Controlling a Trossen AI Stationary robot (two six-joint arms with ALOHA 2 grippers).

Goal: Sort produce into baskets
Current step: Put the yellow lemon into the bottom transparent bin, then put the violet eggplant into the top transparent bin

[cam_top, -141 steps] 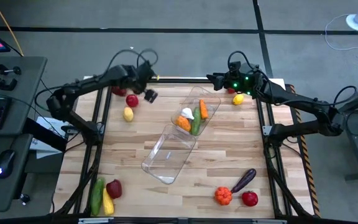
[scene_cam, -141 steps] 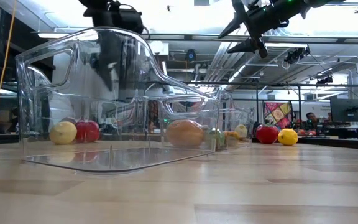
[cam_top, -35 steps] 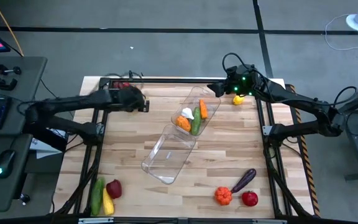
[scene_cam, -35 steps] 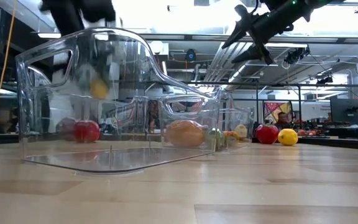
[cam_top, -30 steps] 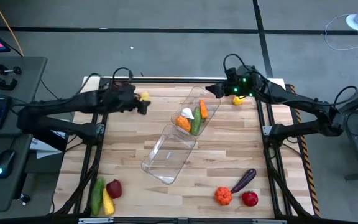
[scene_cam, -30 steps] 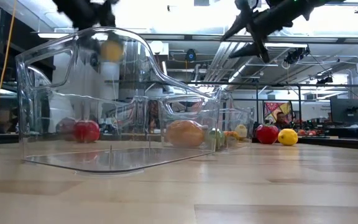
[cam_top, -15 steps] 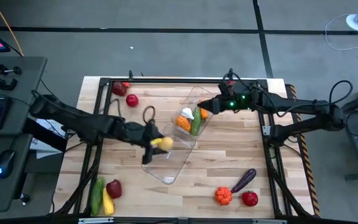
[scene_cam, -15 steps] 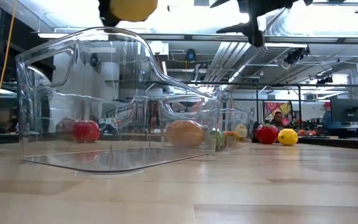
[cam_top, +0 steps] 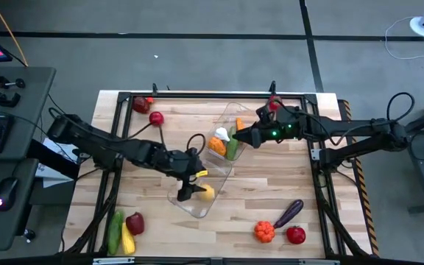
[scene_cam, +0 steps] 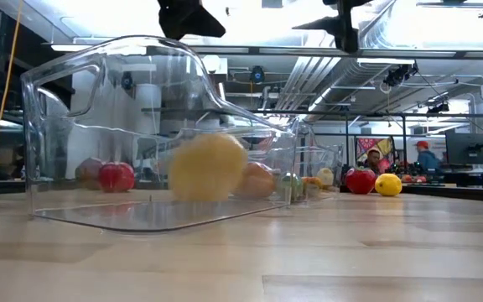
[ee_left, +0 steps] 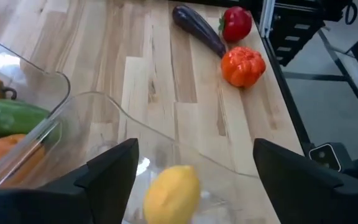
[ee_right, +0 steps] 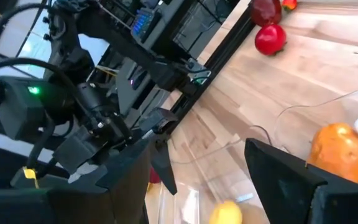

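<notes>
A yellow lemon (cam_top: 206, 193) is inside the near clear bin (cam_top: 186, 200), low by its floor, and shows blurred in the low view (scene_cam: 206, 166). My left gripper (cam_top: 191, 182) is open right above it, fingers spread either side in the left wrist view (ee_left: 196, 149), touching nothing. The far clear bin (cam_top: 247, 118) holds a carrot, a cucumber (cam_top: 231, 149), white garlic (cam_top: 221, 133) and an orange piece (cam_top: 217, 145). My right gripper (cam_top: 243, 137) is open and empty above that bin.
Two red fruits (cam_top: 156, 118) lie at the far left. A cucumber, a red piece and a yellow piece (cam_top: 124, 230) lie near left. An eggplant (cam_top: 288, 213), a pumpkin (cam_top: 264, 231) and a red fruit (cam_top: 295, 235) lie near right. A red fruit and a lemon (scene_cam: 388, 184) sit far right.
My left gripper has carried the lemon from the table's far left toward the near right, over the near bin, then opened and let go. The lemon has dropped into the bin. My right gripper has moved nearer, from just beyond the far bin to above it.
</notes>
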